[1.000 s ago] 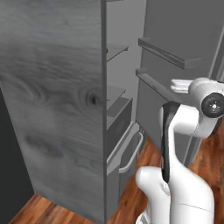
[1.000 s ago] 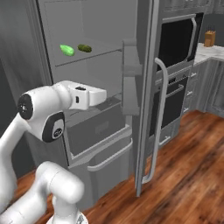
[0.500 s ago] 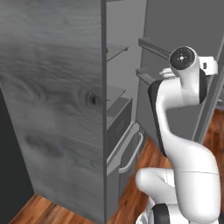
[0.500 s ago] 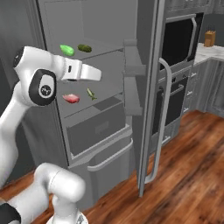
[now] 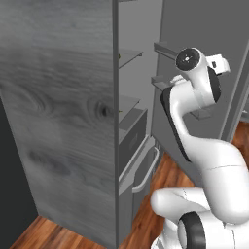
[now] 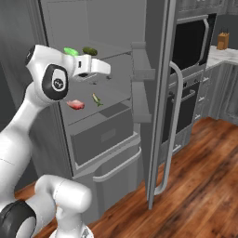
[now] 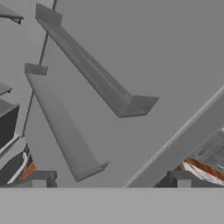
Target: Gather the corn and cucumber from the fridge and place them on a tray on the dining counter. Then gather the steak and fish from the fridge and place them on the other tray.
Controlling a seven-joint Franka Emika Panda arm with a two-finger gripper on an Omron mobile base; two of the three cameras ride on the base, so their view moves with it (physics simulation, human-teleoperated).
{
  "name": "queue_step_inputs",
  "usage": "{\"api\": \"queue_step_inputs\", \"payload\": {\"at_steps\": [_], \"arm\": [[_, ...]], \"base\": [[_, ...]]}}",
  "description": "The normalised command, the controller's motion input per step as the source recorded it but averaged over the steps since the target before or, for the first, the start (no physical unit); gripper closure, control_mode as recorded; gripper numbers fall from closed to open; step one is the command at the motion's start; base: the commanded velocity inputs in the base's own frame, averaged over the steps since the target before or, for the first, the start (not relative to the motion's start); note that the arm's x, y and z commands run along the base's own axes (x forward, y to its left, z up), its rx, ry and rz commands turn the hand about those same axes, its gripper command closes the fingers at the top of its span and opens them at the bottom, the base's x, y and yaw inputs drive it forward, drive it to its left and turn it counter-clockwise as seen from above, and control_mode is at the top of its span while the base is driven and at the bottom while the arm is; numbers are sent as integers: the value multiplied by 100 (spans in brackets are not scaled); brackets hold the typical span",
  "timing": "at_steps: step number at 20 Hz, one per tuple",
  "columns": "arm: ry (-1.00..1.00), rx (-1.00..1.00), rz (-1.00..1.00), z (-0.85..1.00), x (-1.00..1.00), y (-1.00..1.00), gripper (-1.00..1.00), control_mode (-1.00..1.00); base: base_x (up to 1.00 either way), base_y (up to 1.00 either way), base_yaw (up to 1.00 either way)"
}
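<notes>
**Pincer raised and open at the fridge interior**

Pincer (image 6: 106, 69) stands with its fingers spread wide and grips nothing. In the right base view it sits at the end of the white arm, level with the upper shelf of the fridge (image 6: 111, 28), pointing toward 3 o'clock. In the hand view the two dark fingertips (image 7: 37, 180) rise at 6 o'clock, well apart, facing the flat grey inner face of the open door with its two long, box-shaped door bins (image 7: 94, 81).

On the upper shelf lie the corn (image 6: 70, 51), a glossy bright-green oblong, and the cucumber (image 6: 89, 50), a darker olive stub with rounded ends. They sit near each other, the corn at 9 o'clock of the cucumber, both just above the arm's wrist.

On the shelf below, the steak (image 6: 76, 104), a flat pink-red slab, lies beside a small slender greenish item (image 6: 96, 99); its identity cannot be told.

Beneath these is a grey drawer (image 6: 107, 135) with a pale curved bar handle. A long pale vertical bar handle (image 6: 171, 135) runs down the open door. The floor (image 6: 204, 186) is glossy reddish wood plank.
</notes>
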Motion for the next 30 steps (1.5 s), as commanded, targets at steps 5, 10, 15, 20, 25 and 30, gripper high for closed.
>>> {"api": "queue_step_inputs", "payload": {"at_steps": [5, 10, 15, 20, 25, 30], "arm": [[0, -18, 17, -10, 38, -19, -100, -100], [1, -14, 14, -2, 50, -31, -100, -100], [11, -11, 7, 0, 68, -41, -100, -100], [13, -6, 3, 0, 69, -61, -100, -100], [9, -2, 2, 0, 67, -78, -100, -100], [1, 0, 5, -9, 71, -100, -100, -100]], "base": [[0, 0, 0], [0, 0, 0], [0, 0, 0], [0, 0, 0], [0, 0, 0], [0, 0, 0]]}}
